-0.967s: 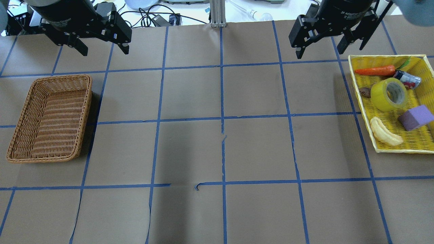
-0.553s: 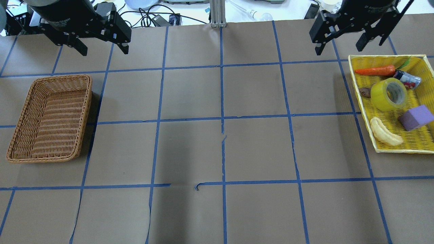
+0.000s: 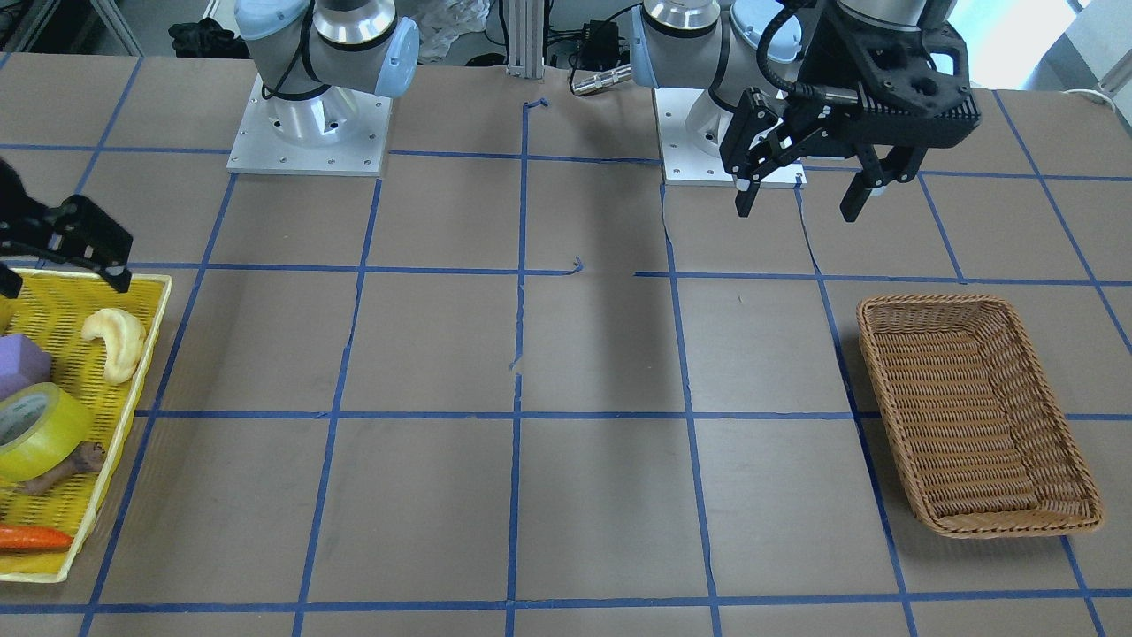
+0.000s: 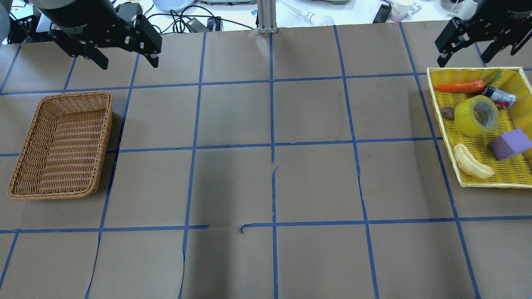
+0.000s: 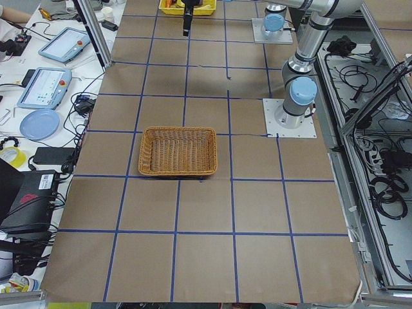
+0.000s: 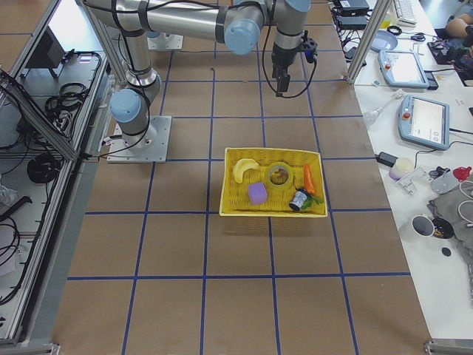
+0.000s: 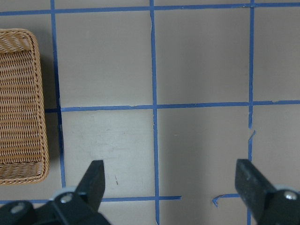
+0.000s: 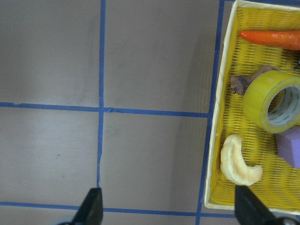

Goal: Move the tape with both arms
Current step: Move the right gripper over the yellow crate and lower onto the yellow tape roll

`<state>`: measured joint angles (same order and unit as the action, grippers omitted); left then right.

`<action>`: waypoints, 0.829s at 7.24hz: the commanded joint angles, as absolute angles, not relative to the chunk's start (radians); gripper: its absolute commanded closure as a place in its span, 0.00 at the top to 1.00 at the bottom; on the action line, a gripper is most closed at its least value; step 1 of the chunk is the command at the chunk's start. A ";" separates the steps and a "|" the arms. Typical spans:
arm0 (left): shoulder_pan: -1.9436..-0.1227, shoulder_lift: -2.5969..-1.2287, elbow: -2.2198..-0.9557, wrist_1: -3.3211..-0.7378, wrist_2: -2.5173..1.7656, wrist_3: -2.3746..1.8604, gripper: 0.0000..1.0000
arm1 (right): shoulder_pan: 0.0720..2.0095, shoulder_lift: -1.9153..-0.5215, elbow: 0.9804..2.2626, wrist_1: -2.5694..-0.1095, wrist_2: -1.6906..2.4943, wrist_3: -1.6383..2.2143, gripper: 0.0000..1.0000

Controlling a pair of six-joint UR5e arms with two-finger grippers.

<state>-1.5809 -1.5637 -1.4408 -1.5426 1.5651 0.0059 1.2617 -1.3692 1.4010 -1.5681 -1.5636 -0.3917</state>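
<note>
The yellow tape lies tilted in the yellow tray at the right, its pale core facing up. It also shows in the front view, the right side view and the right wrist view. My right gripper is open and empty, high over the tray's back left corner, apart from the tape. In the right wrist view the tape is to the right of its fingers. My left gripper is open and empty, behind the wicker basket.
The tray also holds an orange carrot, a pale banana toy, a purple block, a small can and a small brown item. The wicker basket holds nothing. Cables and devices lie beyond the table's far edge.
My right gripper has moved to the right in the overhead view, from the table's grid to over the tray's back left corner. The left arm and all objects have not moved.
</note>
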 commanded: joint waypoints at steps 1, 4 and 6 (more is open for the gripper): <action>-1.580 -1.559 -1.448 -1.542 1.566 0.006 1.00 | 1.183 -1.261 1.425 -1.675 -1.484 -0.474 1.00; -1.580 -1.560 -1.450 -1.542 1.566 0.006 1.00 | 1.072 -1.193 1.558 -1.883 -1.451 -0.620 1.00; -1.578 -1.559 -1.450 -1.540 1.566 0.006 1.00 | 1.072 -1.181 1.572 -1.905 -1.413 -0.623 1.00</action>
